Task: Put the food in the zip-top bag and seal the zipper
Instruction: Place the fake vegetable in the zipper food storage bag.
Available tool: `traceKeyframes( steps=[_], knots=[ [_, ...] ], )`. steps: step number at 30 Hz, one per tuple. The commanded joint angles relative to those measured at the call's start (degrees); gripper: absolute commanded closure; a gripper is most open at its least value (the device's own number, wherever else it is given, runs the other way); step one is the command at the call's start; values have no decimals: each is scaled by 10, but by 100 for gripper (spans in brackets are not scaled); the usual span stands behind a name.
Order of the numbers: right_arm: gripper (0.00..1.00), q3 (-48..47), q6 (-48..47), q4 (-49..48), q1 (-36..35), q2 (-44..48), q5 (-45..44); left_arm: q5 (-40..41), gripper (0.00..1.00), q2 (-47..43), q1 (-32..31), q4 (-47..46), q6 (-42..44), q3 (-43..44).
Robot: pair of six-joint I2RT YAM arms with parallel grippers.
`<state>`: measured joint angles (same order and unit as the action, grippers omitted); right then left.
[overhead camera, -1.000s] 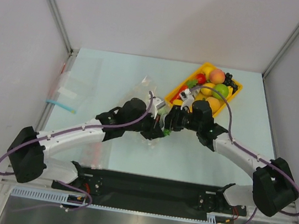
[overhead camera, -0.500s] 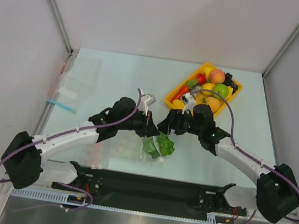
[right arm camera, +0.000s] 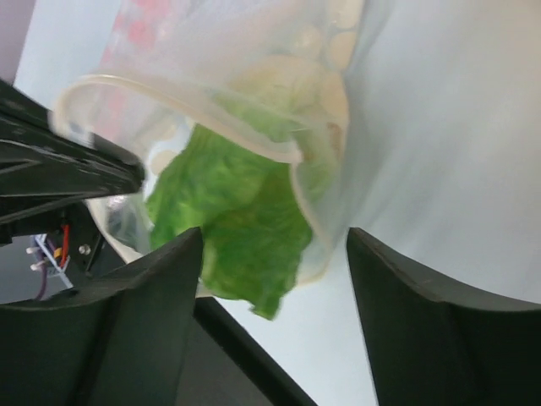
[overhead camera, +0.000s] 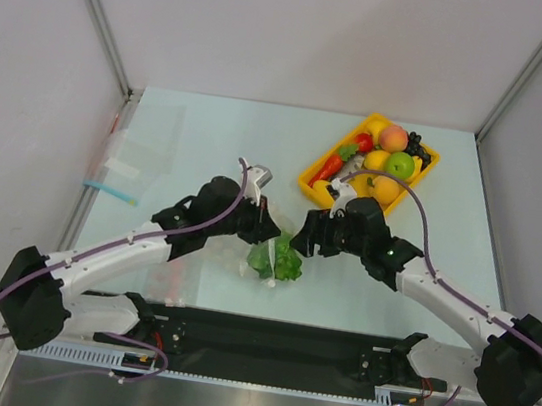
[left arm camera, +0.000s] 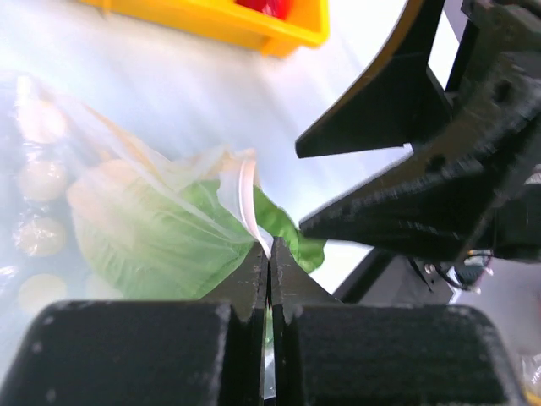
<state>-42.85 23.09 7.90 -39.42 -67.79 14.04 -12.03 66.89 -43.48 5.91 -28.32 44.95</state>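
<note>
The clear zip-top bag point(overhead camera: 255, 257) hangs from my left gripper between the two arms, with the green lettuce point(overhead camera: 281, 261) partly in its mouth. My left gripper point(overhead camera: 265, 231) is shut on the bag's pale mouth strip point(left arm camera: 248, 203); the lettuce point(left arm camera: 161, 237) shows through the plastic in the left wrist view. My right gripper point(overhead camera: 303, 244) is open and empty, just right of the lettuce. In the right wrist view the bag's mouth point(right arm camera: 203, 127) gapes and the lettuce point(right arm camera: 232, 224) sticks out between my spread fingers point(right arm camera: 423, 321). More toy food point(overhead camera: 393, 137) fills the yellow tray point(overhead camera: 313, 179).
The yellow tray stands at the back right, behind my right gripper. A flat clear bag with a blue strip point(overhead camera: 111, 189) lies at the left edge of the table. Frame posts rise at the back corners.
My left gripper has moved a little to the left with the bag. The lettuce, earlier held at my right gripper, now sits in the bag's mouth, and my right gripper has opened.
</note>
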Motion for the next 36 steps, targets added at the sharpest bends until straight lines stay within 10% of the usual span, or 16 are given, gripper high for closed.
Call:
traceKeyframes(
  steps=[1, 10, 29, 34, 36],
  knots=[
    [30, -1, -7, -7, 0, 8, -45, 53, 100, -48, 3, -9, 14, 10],
    [48, 57, 26, -95, -29, 7, -111, 106, 100, -84, 3, 22, 26, 19],
    [50, 47, 73, -154, -94, -116, -163, 147, 100, -121, 3, 41, 29, 26],
    [100, 31, 82, -150, -94, -100, -150, 161, 99, -112, 3, 70, 28, 44],
    [100, 4, 78, -120, -94, -69, -167, 155, 99, -98, 3, 81, 27, 56]
  ],
)
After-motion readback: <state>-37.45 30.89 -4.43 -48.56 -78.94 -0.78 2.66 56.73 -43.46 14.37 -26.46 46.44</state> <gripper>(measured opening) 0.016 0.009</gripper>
